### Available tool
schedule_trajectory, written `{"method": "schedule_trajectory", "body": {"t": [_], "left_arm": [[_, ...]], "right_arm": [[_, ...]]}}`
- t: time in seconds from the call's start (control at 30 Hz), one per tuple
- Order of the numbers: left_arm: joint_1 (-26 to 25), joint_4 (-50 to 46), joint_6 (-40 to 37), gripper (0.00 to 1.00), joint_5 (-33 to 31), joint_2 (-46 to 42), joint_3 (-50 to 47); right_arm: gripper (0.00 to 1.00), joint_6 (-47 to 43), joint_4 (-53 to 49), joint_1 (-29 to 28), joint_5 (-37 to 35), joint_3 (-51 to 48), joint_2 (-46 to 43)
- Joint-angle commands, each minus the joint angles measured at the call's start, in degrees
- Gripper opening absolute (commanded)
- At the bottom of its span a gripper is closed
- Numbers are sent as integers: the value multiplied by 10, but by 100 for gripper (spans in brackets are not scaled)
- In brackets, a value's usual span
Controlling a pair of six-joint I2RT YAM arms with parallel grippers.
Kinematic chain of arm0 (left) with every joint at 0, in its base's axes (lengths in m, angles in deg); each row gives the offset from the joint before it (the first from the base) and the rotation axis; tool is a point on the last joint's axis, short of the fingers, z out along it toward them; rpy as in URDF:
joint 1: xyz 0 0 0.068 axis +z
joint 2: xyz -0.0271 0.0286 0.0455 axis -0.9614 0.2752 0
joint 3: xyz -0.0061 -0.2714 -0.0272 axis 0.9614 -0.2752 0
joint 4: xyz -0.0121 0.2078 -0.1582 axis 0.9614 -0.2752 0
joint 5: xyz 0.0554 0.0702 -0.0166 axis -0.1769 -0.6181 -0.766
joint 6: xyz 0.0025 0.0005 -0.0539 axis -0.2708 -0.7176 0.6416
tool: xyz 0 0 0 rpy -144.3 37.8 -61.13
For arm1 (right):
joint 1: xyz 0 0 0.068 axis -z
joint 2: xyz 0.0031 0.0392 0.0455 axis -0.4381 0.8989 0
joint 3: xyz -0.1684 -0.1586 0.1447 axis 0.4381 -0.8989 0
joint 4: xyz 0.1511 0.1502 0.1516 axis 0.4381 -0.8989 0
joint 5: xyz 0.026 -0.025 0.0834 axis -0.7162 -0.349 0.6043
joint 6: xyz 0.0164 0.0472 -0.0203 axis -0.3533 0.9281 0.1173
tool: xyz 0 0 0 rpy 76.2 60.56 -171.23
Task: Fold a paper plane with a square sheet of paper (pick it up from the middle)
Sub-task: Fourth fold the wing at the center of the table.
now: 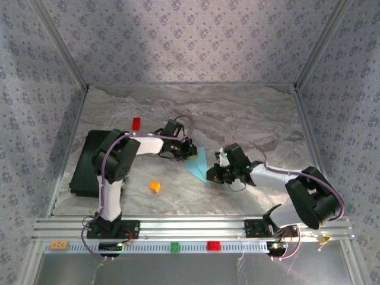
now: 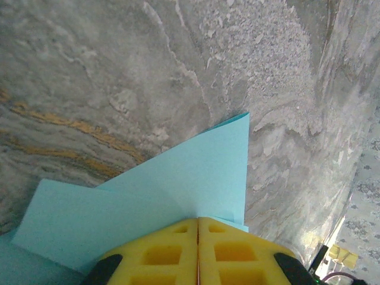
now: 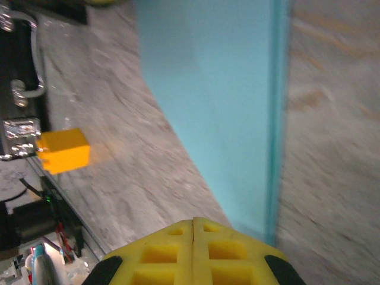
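The light-blue sheet of paper lies on the marble table, folded into a pointed shape with its tip toward the front. My left gripper is at its far left edge. In the left wrist view the yellow fingertips are shut, tips on the paper, where a raised flap meets a flat layer. My right gripper sits at the near tip. In the right wrist view it is shut beside the narrow end of the paper, with nothing between the pads.
A small orange block lies left of the paper, also in the right wrist view as the orange block. A red block and a black slab sit at the left. Green and red blocks rest on the front rail.
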Motion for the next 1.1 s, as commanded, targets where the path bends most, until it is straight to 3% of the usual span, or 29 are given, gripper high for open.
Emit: {"method": "schedule_trajectory", "body": {"t": [0.0,0.3,0.53,0.77,0.87,0.97,1.07], "left_arm": [[2,-21,-1,8,-32,27,-19],[3,-24,-3,8,-32,26,-18],[4,-18,8,8,-28,30,-14],[4,-15,12,8,-28,29,-19],[4,-13,17,8,-25,27,-21],[3,-13,22,8,-23,24,-21],[3,-13,26,8,-21,20,-23]], "right_arm": [[0,-14,-23,-3,-1,35,26],[1,10,34,-11,1,-24,78],[0,37,37,-18,-13,-106,17],[1,39,-34,-19,-34,-121,-81],[8,73,-63,-18,-51,-103,-122],[25,131,-69,-19,-88,-91,-153],[35,180,-57,-19,-103,-90,-158]]}}
